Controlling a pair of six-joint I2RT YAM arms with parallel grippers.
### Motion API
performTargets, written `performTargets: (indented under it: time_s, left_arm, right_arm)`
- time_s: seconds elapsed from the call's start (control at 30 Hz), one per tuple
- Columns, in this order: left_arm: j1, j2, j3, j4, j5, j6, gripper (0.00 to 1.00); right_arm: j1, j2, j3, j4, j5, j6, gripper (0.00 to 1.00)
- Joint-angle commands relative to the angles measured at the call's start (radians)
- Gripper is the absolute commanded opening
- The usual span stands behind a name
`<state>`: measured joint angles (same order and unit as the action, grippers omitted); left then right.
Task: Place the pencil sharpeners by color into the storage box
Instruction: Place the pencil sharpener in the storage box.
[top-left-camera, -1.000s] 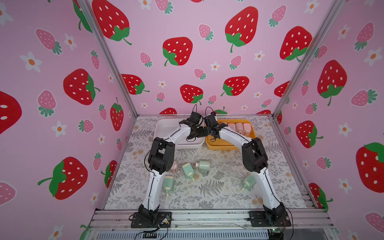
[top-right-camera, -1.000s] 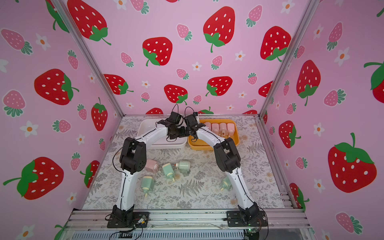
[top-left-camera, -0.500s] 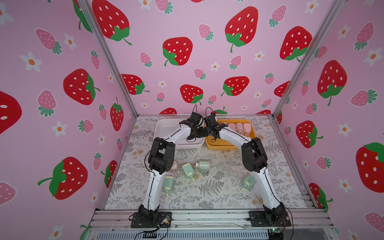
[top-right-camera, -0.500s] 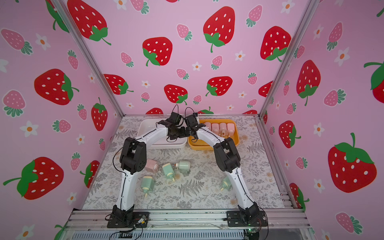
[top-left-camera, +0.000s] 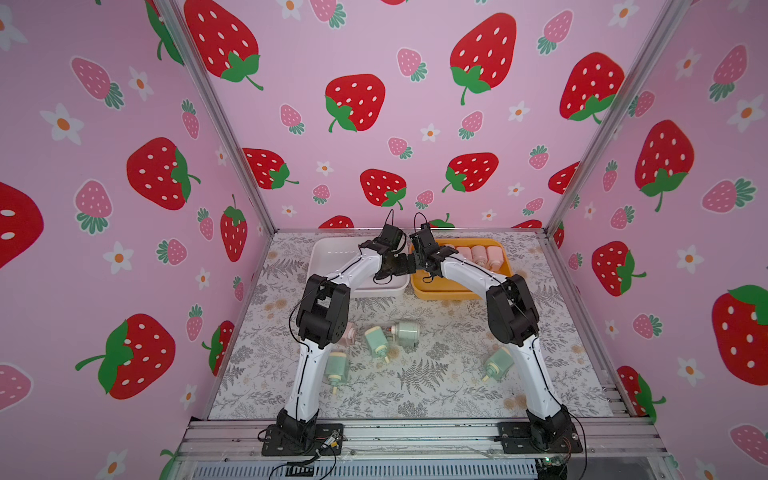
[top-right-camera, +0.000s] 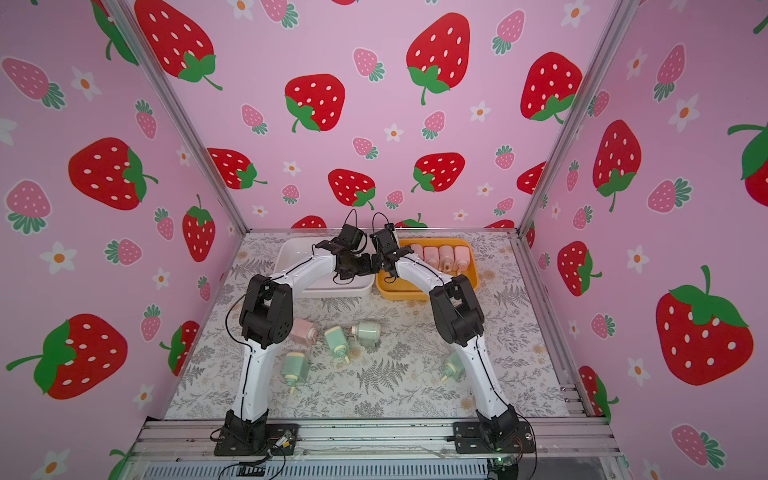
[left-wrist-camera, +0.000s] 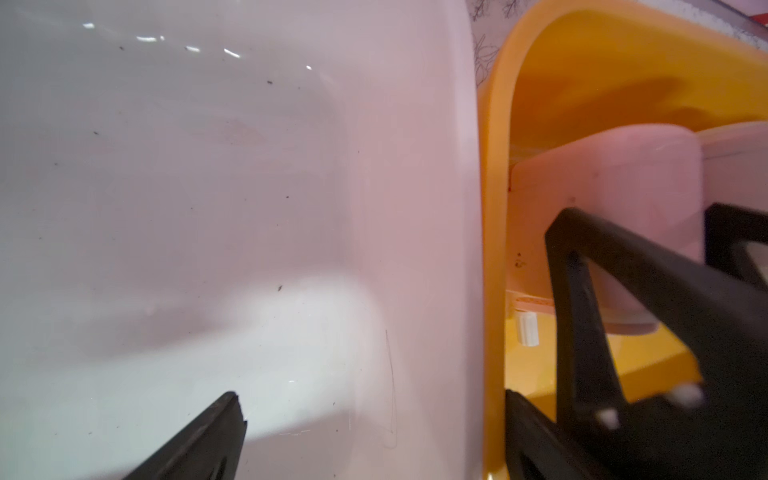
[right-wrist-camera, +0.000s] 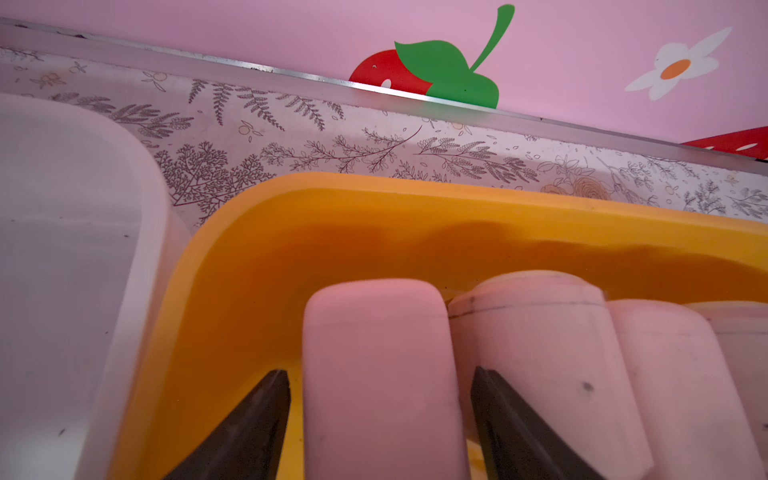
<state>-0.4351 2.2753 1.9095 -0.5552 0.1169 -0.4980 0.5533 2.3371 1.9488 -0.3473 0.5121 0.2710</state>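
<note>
In the right wrist view, a pale pink pencil sharpener (right-wrist-camera: 378, 353) lies in the orange storage box (right-wrist-camera: 249, 257), beside several other pink ones (right-wrist-camera: 536, 332). My right gripper (right-wrist-camera: 380, 372) is open, with a finger on each side of it and a small gap to both. My left gripper (left-wrist-camera: 371, 397) is open and holds nothing. It straddles the wall between the white storage box (left-wrist-camera: 166, 187) and the orange one (left-wrist-camera: 494, 208). Several mint green sharpeners (top-left-camera: 376, 340) and one pink sharpener (top-right-camera: 303, 330) lie on the table in the top views.
The two boxes, white (top-left-camera: 328, 257) and orange (top-left-camera: 457, 293), stand side by side against the back wall. My two wrists nearly touch above their shared edge. A green sharpener (top-left-camera: 496, 363) lies close to the right arm's lower link. Strawberry-patterned walls enclose the table on three sides.
My right gripper's jaws have spread apart and let go of the pink sharpener in the orange box. Both arms have barely moved.
</note>
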Motion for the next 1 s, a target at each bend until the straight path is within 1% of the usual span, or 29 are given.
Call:
performTargets:
  time_s: [0.0,0.07,0.1,0.13,0.23,0.37,0.57,0.8,0.97]
  left_arm:
    - [-0.008,0.029,0.016,-0.041,0.005,0.012,1.0]
    - [-0.007,0.029,0.017,-0.041,0.006,0.012,1.0]
    - [-0.008,0.029,0.017,-0.041,0.008,0.01,1.0]
    - [-0.008,0.03,0.017,-0.041,0.009,0.01,1.0]
    - [-0.008,0.03,0.018,-0.044,0.01,0.009,1.0]
    - [-0.008,0.031,0.017,-0.052,0.006,0.008,1.0]
    - [-0.008,0.031,0.019,-0.06,-0.006,0.007,1.0]
    - [-0.008,0.03,0.026,-0.076,-0.018,0.012,1.0]
    - [-0.008,0.039,0.037,-0.081,-0.017,0.014,1.0]
  right_arm:
    - [-0.001,-0.099,-0.049,0.045,-0.023,-0.035,0.79]
    - [-0.003,-0.099,-0.054,0.038,0.003,-0.052,0.87]
    - [-0.003,-0.094,-0.054,0.037,0.016,-0.062,0.95]
    - [-0.004,-0.087,-0.054,0.035,0.022,-0.071,1.0]
    - [-0.007,-0.063,-0.039,0.012,0.032,-0.09,1.0]
    - [-0.01,-0.047,-0.033,0.012,0.004,-0.124,1.0]
    - [-0.012,-0.028,-0.014,0.004,0.008,-0.159,1.0]
    - [-0.013,-0.016,-0.021,0.008,-0.066,-0.212,1.0]
    - [-0.013,0.02,0.021,-0.01,-0.044,-0.246,1.0]
